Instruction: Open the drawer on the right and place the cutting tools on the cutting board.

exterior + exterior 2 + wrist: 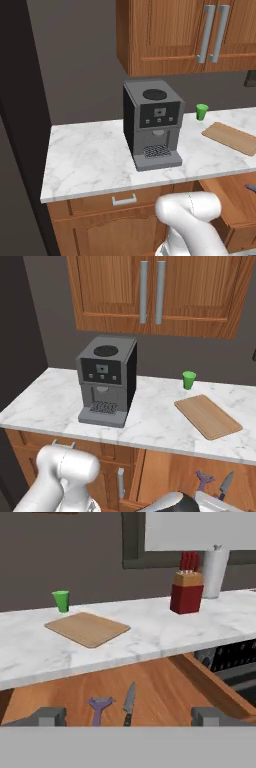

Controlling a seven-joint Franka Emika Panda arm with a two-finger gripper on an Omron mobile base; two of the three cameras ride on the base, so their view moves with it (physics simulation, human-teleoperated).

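Open medium-brown wooden drawer (150, 682) below the thin light-brown wooden cutting board (87, 628); inside lie a purple-handled T-shaped peeler (99, 707) and, beside it, a small knife (129, 702). Gripper (128, 716) jaws spread wide, empty.

My arm (192, 220) rises white from the base and bends forward and down at a rounded joint. In the hand view my gripper (128, 716) points level, jaws spread wide, with nothing between the two grey fingertips (50, 716).
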